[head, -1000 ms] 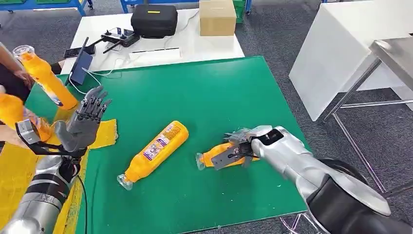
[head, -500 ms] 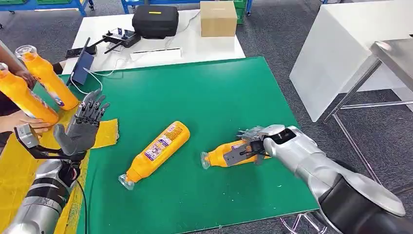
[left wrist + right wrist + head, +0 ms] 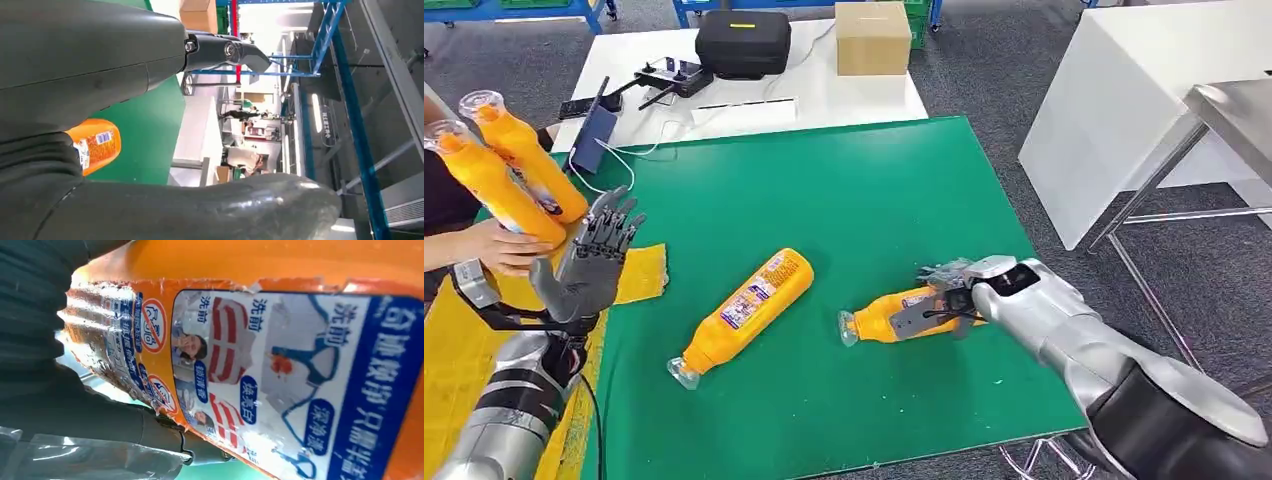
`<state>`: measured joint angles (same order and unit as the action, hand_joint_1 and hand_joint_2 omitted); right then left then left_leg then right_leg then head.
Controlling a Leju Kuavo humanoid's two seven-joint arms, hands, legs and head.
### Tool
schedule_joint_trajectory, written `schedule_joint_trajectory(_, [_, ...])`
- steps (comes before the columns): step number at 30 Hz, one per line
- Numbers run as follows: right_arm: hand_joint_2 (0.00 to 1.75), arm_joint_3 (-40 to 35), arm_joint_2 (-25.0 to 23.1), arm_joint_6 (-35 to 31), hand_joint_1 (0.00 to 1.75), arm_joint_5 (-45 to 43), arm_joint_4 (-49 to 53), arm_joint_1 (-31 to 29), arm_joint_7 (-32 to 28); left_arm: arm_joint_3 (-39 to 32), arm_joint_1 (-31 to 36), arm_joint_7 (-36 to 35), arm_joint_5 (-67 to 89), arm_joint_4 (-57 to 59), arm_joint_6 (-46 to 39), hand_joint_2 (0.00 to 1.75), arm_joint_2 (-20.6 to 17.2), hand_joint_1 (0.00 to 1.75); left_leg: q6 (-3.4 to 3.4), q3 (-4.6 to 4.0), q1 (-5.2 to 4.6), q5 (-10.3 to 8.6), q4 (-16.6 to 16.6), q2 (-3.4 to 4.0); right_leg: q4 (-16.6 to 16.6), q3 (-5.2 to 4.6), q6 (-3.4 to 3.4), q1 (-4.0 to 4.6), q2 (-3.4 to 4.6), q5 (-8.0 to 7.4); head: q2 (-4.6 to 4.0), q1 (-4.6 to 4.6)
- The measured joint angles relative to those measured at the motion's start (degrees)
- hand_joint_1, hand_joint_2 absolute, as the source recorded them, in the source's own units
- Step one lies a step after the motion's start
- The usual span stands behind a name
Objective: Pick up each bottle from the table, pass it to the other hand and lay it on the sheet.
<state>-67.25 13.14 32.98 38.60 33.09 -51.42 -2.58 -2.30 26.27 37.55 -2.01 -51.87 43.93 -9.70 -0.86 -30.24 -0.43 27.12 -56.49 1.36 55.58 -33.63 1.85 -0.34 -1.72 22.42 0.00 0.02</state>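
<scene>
The right hand (image 3: pixel 929 308) is open over the body of an orange bottle (image 3: pixel 876 321) lying on its side near the right edge of the green surface (image 3: pixel 854 190); the right wrist view shows the bottle's label pressed close against the fingers, but there is no firm hold yet. The bottle's long axis runs roughly along the near edge, cap pointing toward the left edge and base under the hand. The left hand (image 3: pixel 589 262) stands upright over the left edge with fingers spread, holding nothing, beside the yellow sheet (image 3: pixel 639 272). The handover turns on that line: the cap end already aims at the left hand, but the 2 hands are well apart, so the right arm would have to lift and carry the bottle across. A second bottle (image 3: pixel 749 307) lies diagonally between them, nearer the middle. A person's hand (image 3: pixel 499 245) holds 2 more bottles by the far-left corner.
</scene>
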Motion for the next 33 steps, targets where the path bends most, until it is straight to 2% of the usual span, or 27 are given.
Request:
schedule_joint_trajectory(8, [1.75,-0.70,2.10,0.24,1.75,0.13,1.79,0.43,-1.49,0.04,0.09,-0.02,0.00,0.02,0.00,0.00,0.00,0.00,0.00,0.04,-0.01,0.01,0.00,0.02,-0.01,0.02,0.00,0.00,0.01,0.00,0.00,0.00])
schedule_joint_trajectory(22, [1.75,0.98,0.61,-3.40,1.75,-5.09,1.05,1.01,2.20,0.06,0.08,-2.77,-1.81,-0.24,-1.02,0.00,0.07,0.00,0.00,0.19,0.05,0.02,0.01,0.34,-0.01,0.07,0.01,0.06,0.32,-0.02,0.00,0.00])
schedule_joint_trajectory(25, [1.75,3.20,0.59,-6.91,1.75,-9.39,1.00,1.51,3.17,0.00,-0.66,-5.85,-3.97,-0.87,-2.40,0.00,0.07,0.00,0.00,0.17,0.06,0.01,0.01,0.34,0.00,0.06,0.03,0.07,0.32,-0.05,0.00,-0.02])
schedule_joint_trajectory(28, [1.75,8.45,3.72,-9.25,1.75,-21.09,6.20,3.56,4.48,-0.94,-3.38,-10.79,-9.80,-3.35,-3.26,0.00,0.15,0.00,0.00,-0.02,0.03,0.00,-0.01,0.27,0.01,-0.09,0.07,0.05,0.26,-0.07,0.00,-0.02])
schedule_joint_trajectory(29, [1.75,11.46,6.19,-9.73,1.75,-26.27,10.59,4.49,5.12,-1.47,-4.73,-12.75,-12.80,-4.53,-3.54,1.75,0.24,0.00,-0.01,-0.17,0.00,-0.01,-0.02,0.18,0.01,-0.22,0.07,0.00,0.20,-0.07,0.00,0.00])
schedule_joint_trajectory(33, [1.75,21.58,14.43,-9.27,1.75,-38.61,27.90,6.95,6.93,-2.84,-9.25,-19.26,-23.55,-9.77,-4.15,1.75,1.26,0.00,-0.01,-0.54,-0.03,0.01,-0.06,0.13,0.02,-0.51,0.09,-0.03,0.16,-0.06,0.00,-0.02])
